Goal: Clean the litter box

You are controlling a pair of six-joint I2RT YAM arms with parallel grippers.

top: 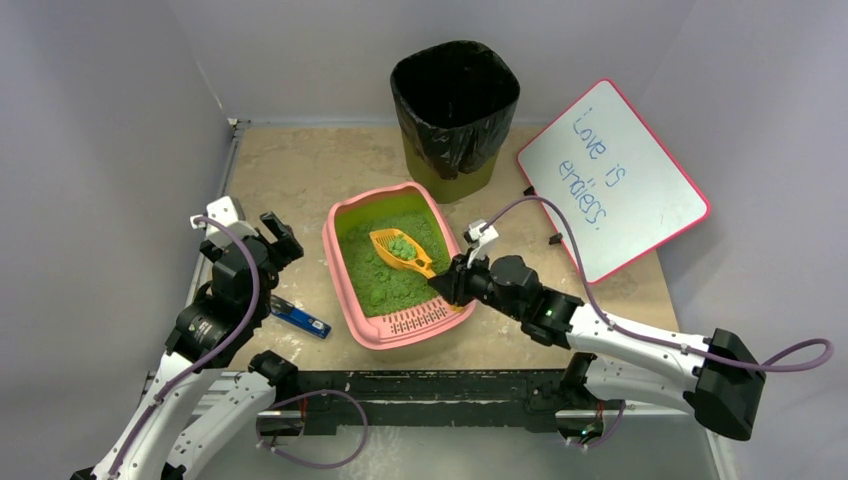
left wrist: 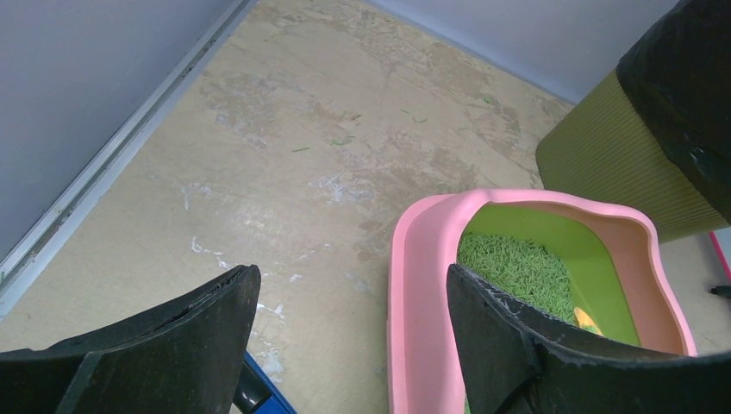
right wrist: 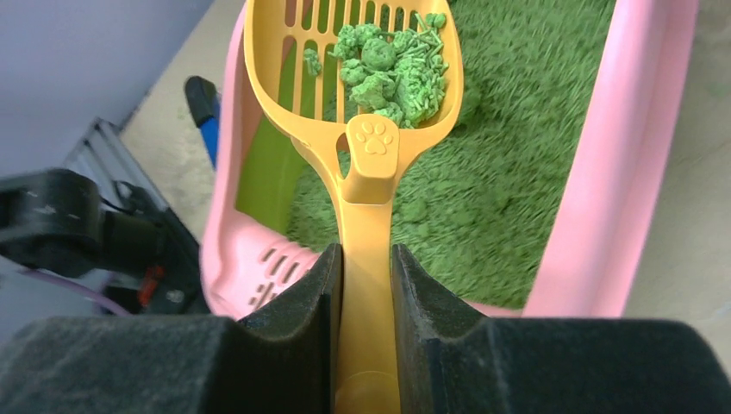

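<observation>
The pink litter box (top: 345, 290) with green litter sits mid-table, its slotted lip toward the arms. It also shows in the left wrist view (left wrist: 422, 285) and the right wrist view (right wrist: 603, 207). My right gripper (top: 447, 285) (right wrist: 367, 263) is shut on the handle of a yellow slotted scoop (top: 400, 250) (right wrist: 366, 164). The scoop is held over the litter with green clumps (right wrist: 392, 69) in its bowl. My left gripper (top: 278, 238) (left wrist: 353, 297) is open and empty, left of the box's left rim.
An olive bin with a black bag (top: 455, 110) stands behind the box and shows in the left wrist view (left wrist: 621, 164). A whiteboard (top: 612, 178) leans at the back right. A blue tool (top: 300, 318) lies left of the box, near my left arm.
</observation>
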